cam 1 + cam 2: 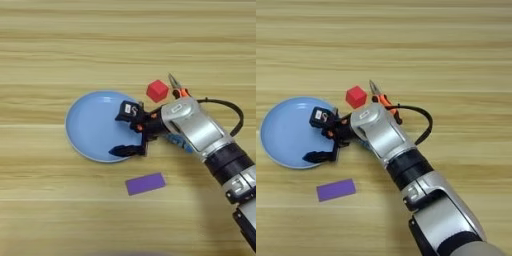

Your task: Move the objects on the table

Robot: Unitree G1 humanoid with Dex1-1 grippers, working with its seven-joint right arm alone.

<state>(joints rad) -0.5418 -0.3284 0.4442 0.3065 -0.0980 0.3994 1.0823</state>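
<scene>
Overhead, left eye view: round light-blue plate (92, 125) sits flat on the wood-grain table (50, 50), shallow, glossy rim. Right gripper (123, 131) reaches over the plate's right edge, its two black fingers (125, 150) spread wide apart, nothing between them. Small red cube (157, 90) rests on the wood just beyond the plate's upper right rim. Orange-handled pliers (176, 86) lie just right of the cube, metal tips pointing away, handles partly under the silver forearm. Flat purple block (145, 183) lies below the plate, apart from it, slightly skewed. A bit of blue shows beneath the forearm; cannot tell what it is.

Right eye view: same layout. Cube between plate and pliers; black cable (423, 120) loops off the wrist.
</scene>
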